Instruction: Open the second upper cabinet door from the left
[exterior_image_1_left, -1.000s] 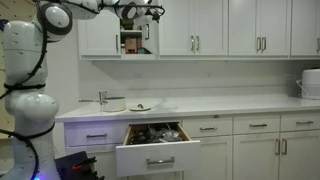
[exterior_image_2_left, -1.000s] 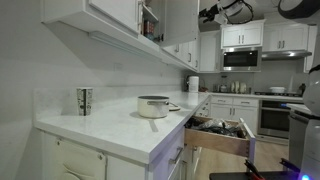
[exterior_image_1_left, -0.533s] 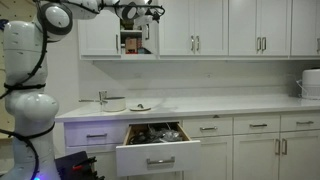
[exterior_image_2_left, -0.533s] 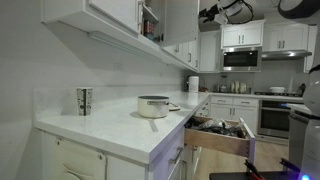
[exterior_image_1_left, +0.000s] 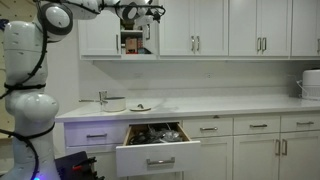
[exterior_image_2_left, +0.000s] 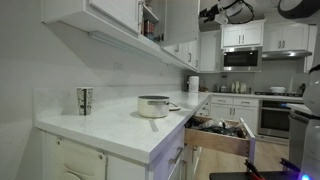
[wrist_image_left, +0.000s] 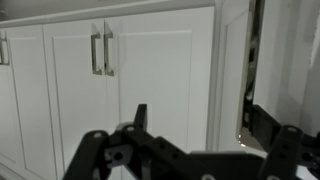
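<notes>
The second upper cabinet door (exterior_image_1_left: 153, 35) stands open, swung out toward the camera, and shelves with items (exterior_image_1_left: 132, 42) show behind it. In the wrist view its white edge (wrist_image_left: 231, 70) runs upright, with the dark handle to its right. My gripper (exterior_image_1_left: 146, 13) is up near the handle of this door, and it also shows in an exterior view (exterior_image_2_left: 214, 13). In the wrist view my gripper (wrist_image_left: 203, 128) has its fingers spread wide in front of the door, by its handle. It grips nothing.
A lower drawer (exterior_image_1_left: 152, 153) full of utensils stands pulled out below the counter (exterior_image_1_left: 220, 105). A pot (exterior_image_2_left: 153, 105) and a patterned cup (exterior_image_2_left: 84, 100) sit on the counter. The neighbouring upper doors with paired handles (wrist_image_left: 100, 52) are closed. A microwave (exterior_image_2_left: 243, 58) hangs at the far end.
</notes>
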